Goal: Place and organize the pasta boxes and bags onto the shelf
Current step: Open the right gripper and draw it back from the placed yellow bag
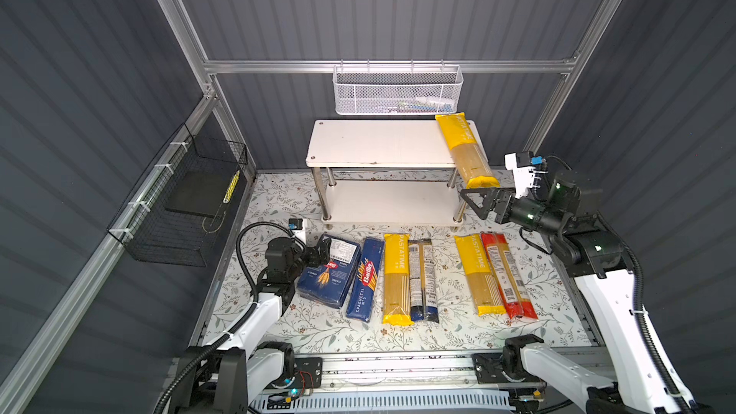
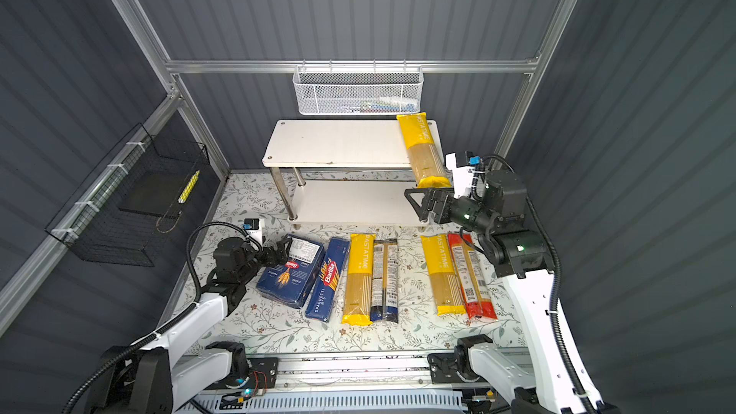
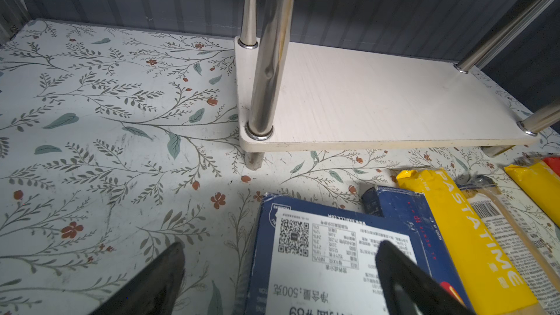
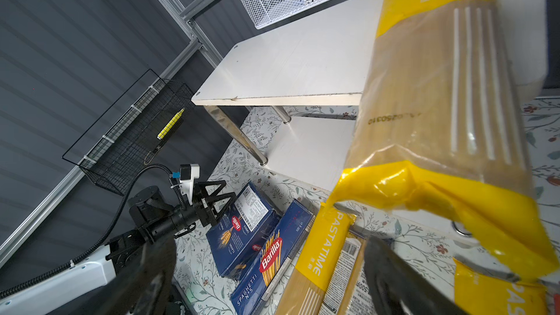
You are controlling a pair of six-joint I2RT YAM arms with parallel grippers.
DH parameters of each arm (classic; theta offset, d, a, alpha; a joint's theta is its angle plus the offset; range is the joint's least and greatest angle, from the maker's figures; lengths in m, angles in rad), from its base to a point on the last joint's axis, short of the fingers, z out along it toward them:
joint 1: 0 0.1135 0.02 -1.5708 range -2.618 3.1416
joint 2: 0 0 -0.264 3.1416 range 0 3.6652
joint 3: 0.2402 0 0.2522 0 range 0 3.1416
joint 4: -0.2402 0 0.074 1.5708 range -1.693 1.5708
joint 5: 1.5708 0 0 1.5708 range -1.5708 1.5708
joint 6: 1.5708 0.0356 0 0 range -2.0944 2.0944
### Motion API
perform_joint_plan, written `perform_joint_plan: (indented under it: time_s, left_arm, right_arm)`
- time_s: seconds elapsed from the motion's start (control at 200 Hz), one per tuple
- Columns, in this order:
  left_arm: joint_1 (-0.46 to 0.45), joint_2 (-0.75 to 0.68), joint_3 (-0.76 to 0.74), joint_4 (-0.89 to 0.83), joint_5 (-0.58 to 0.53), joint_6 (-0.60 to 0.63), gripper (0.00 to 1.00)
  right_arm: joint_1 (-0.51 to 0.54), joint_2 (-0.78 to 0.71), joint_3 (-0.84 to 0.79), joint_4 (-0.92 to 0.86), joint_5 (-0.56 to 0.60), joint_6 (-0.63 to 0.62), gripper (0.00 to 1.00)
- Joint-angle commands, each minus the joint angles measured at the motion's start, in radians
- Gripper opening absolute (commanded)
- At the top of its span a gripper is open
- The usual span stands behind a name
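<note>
A long clear spaghetti packet with yellow PASTATIME ends (image 1: pixel 466 149) is lying on the top board of the small white two-tier shelf on chrome legs (image 1: pixel 378 145). Its near end is jutting over the front edge just above the right gripper (image 1: pixel 473 204), whose jaws are standing wide apart and holding nothing. Seating it well is likely meaning a level nudge straight back, so it squares up without tipping off. The left gripper (image 1: pixel 318 250), jaws also spread, is hovering over an end of the wide dark blue Barilla cardboard box (image 1: pixel 328 276). Beyond it are lying the slim blue SPAGHETTI box (image 1: pixel 364 278), a second yellow packet (image 1: pixel 396 278), a dark blue-black packet (image 1: pixel 424 280), a third yellow packet (image 1: pixel 476 272) and a red-ended packet (image 1: pixel 507 274). That makes two boxes and five packets, with one shelved.
</note>
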Motion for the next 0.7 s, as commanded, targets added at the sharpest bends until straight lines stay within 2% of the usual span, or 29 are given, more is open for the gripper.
perform_joint_plan:
  time_s: [0.0, 0.695]
  left_arm:
    - [-0.004, -0.015, -0.007, 0.015, -0.001, -0.013, 0.99]
    - [-0.004, -0.017, -0.008, 0.016, -0.002, -0.011, 0.99]
  right_arm:
    - [0.008, 0.013, 0.041, 0.021, 0.000, -0.012, 0.97]
    - [0.085, 0.170, 0.118, 0.062, 0.023, -0.020, 0.97]
